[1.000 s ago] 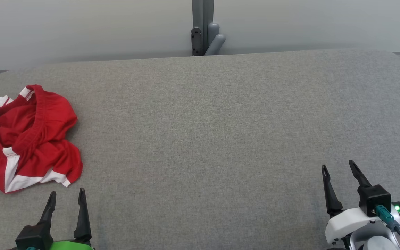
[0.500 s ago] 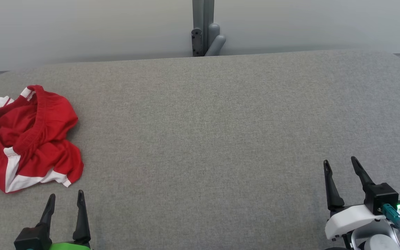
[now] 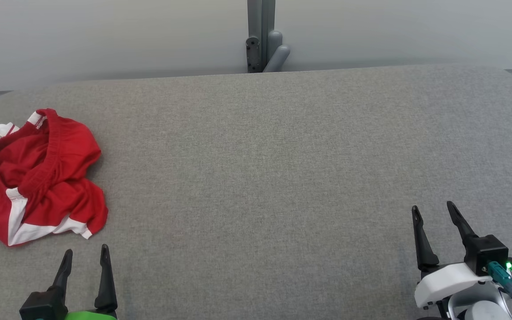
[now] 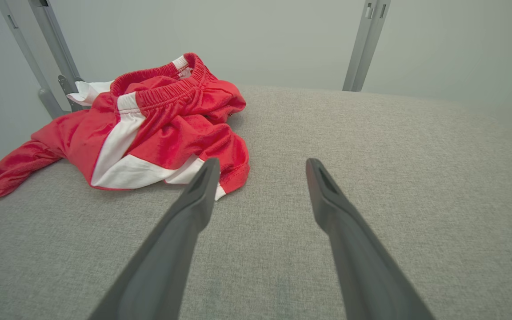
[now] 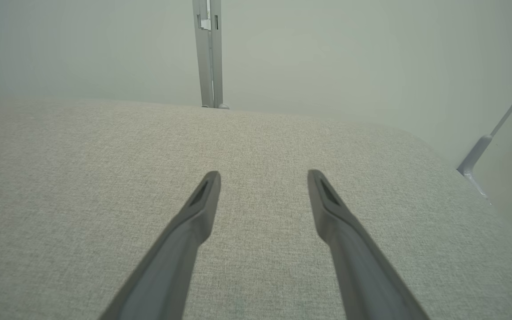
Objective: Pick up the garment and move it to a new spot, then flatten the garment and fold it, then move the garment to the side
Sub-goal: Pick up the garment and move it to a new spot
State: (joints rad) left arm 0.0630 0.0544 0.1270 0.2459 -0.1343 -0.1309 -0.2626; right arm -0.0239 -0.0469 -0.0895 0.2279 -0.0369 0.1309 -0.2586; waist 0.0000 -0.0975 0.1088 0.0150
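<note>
At the left edge of the padded table [image 3: 260,178], the shorts [image 3: 38,173] are lying crumpled, just ahead of the left gripper [image 3: 86,250]. Both it and the right gripper [image 3: 432,206] are hovering with fingers spread wide, empty. The cloth is looking light and limp, and the gathered waistband [image 3: 50,146] is looking the surest hold.

Head view: garment [image 3: 38,178] runs past the left edge; left gripper [image 3: 86,249] body is cut off at the bottom edge.

No text or numbers legible, garment [image 3: 38,178] waistband possibly too small to read
</note>
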